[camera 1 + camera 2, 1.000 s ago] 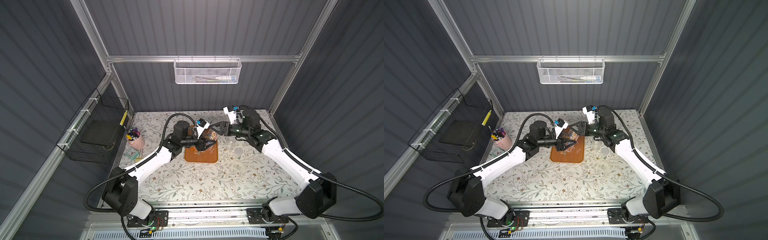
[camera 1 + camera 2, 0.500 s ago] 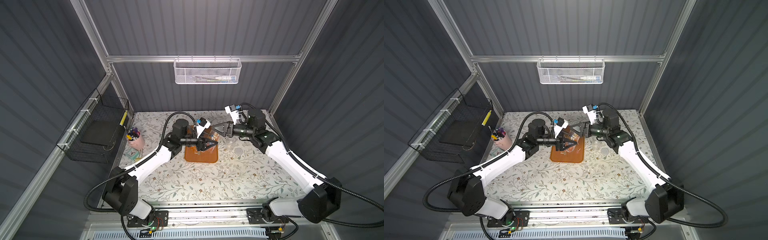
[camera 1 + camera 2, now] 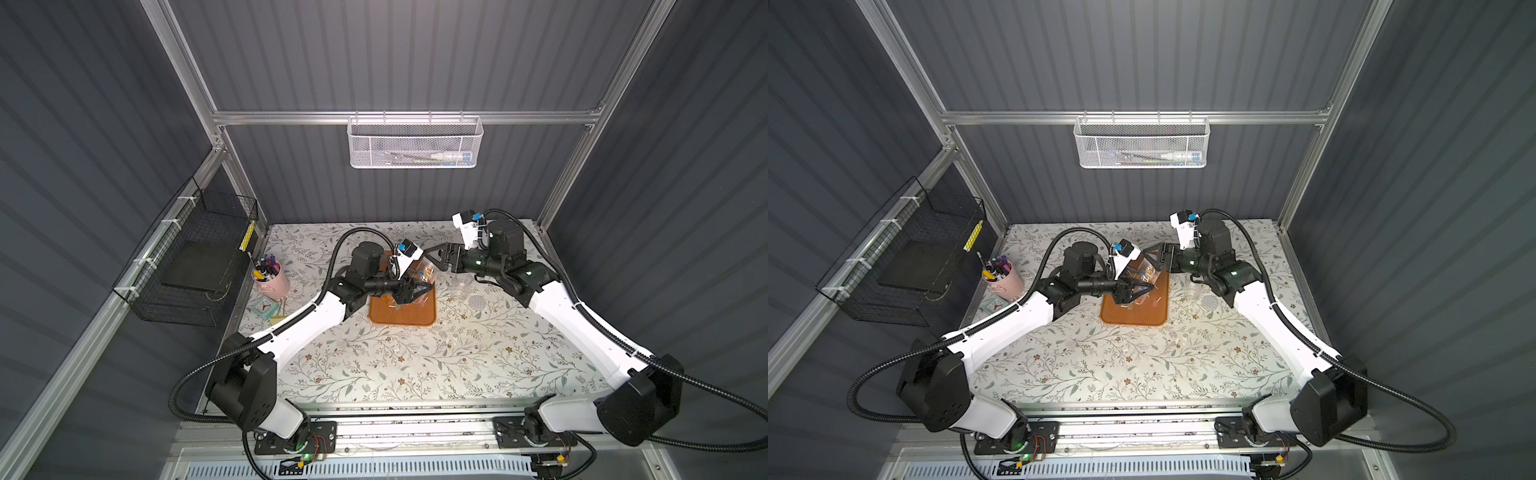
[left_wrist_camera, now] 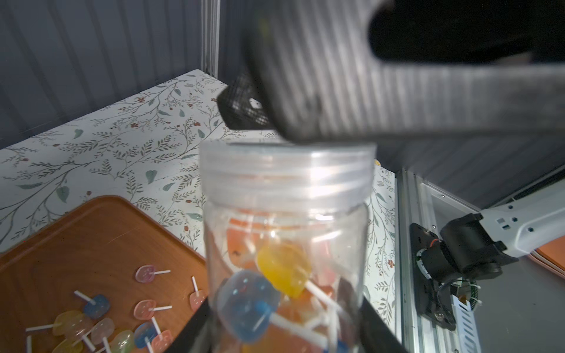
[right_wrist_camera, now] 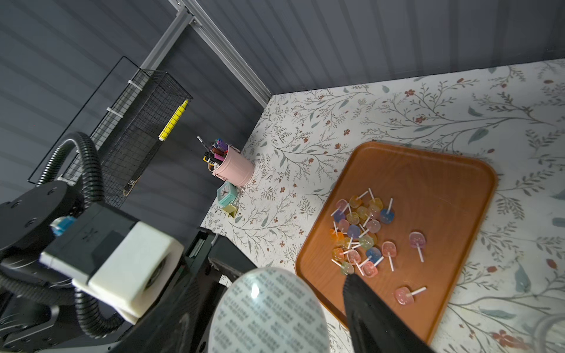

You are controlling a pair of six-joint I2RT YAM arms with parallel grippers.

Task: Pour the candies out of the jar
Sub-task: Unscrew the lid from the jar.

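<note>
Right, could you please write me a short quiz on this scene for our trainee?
1. Which gripper holds the jar? A left, B right, C both.
2. In a word or two: where do the poured candies lie?
3. True or false: the jar is empty.

Key
1. A. The left gripper is shut on it, and the right gripper is open.
2. On the tray.
3. False. Some candies are inside the jar.
</note>
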